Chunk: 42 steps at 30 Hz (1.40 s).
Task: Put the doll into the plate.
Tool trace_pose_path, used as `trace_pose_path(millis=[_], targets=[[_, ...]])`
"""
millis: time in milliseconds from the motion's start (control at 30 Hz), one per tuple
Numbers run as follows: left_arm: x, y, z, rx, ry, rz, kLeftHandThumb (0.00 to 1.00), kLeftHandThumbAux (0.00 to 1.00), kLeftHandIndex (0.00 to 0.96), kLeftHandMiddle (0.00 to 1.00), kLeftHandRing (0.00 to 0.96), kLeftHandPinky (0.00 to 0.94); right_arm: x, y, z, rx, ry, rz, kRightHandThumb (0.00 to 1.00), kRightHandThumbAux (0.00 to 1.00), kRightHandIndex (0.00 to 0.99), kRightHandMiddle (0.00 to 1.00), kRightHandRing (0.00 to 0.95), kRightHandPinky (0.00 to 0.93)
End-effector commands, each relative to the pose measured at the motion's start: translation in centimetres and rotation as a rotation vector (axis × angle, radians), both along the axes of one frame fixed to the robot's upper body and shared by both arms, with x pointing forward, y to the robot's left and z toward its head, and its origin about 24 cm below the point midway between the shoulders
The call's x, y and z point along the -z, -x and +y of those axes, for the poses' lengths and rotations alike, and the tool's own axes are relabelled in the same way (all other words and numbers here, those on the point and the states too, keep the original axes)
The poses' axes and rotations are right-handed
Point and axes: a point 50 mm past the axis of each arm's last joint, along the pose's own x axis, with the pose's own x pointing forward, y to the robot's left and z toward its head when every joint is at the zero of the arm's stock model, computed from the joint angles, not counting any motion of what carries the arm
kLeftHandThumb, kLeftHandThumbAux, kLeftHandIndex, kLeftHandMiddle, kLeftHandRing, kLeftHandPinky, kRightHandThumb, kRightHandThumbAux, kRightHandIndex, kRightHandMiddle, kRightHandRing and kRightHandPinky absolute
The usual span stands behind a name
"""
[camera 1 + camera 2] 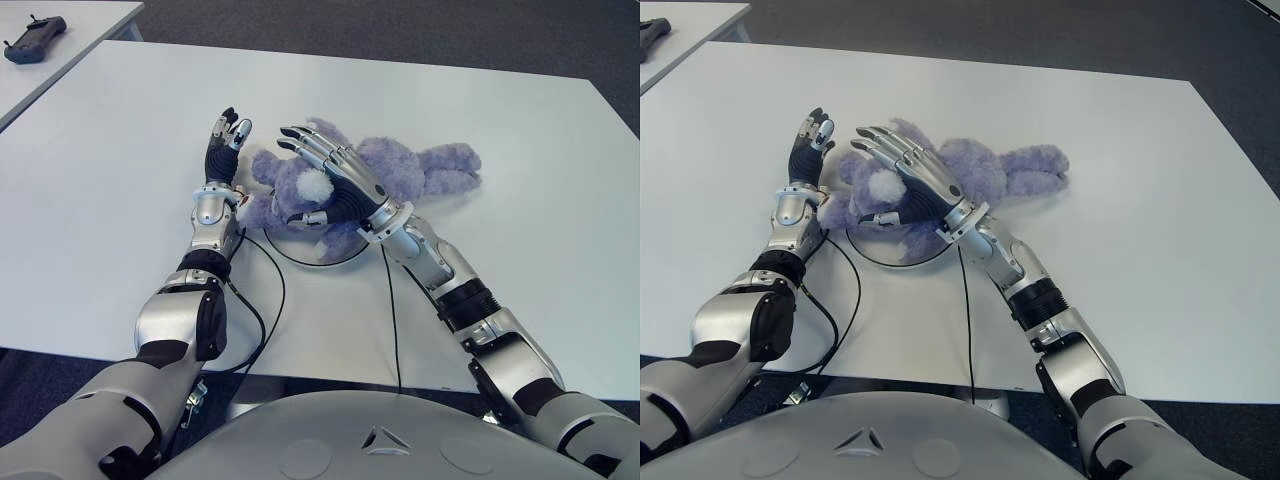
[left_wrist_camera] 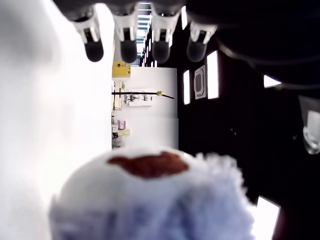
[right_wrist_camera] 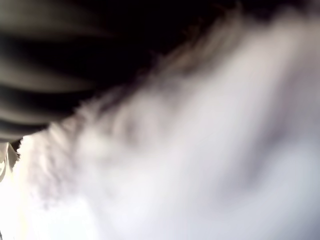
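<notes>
A purple plush doll (image 1: 425, 168) lies on its side on the white table (image 1: 520, 270), its tail end over a white plate whose dark rim (image 1: 287, 259) shows below it. My right hand (image 1: 335, 172) is on top of the doll's lower body, fingers stretched out and spread, not closed around it. In the right wrist view fur (image 3: 200, 150) and part of my hand show. My left hand (image 1: 223, 150) stands just left of the doll's feet, fingers straight and open, holding nothing. In the left wrist view the doll's foot (image 2: 150, 166) with its brown patch is close by.
A black handheld controller (image 1: 35, 38) lies on a second table at the far left. Thin black cables (image 1: 268, 300) trail from both wrists toward the table's near edge. Bare tabletop stretches to the right and behind the doll.
</notes>
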Motion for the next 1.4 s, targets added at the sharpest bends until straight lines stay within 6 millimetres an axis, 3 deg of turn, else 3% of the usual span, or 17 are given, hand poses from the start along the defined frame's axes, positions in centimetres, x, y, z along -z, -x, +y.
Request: trace_pose_path(millis=[33, 833, 1400], targets=[[11.5, 9.3, -2.1, -0.047, 0.127, 0.517, 0.0, 0.376, 0.0, 0.007, 0.0, 0.0, -0.2, -0.3, -0.3, 0.011, -0.003, 0.024, 0.074, 0.322, 0.0, 0.0, 0.0, 0.0], [11.5, 9.5, -1.9, -0.029, 0.09, 0.513, 0.0, 0.394, 0.0, 0.001, 0.0, 0.0, -1.9, -1.1, -0.3, -0.004, -0.069, -0.006, 0.092, 0.309, 0.0, 0.0, 0.0, 0.0], [11.5, 9.5, -2.0, -0.032, 0.081, 0.51, 0.0, 0.426, 0.0, 0.016, 0.0, 0.0, -4.2, -1.8, -0.5, 0.002, -0.09, -0.032, 0.085, 0.332, 0.0, 0.0, 0.0, 0.0]])
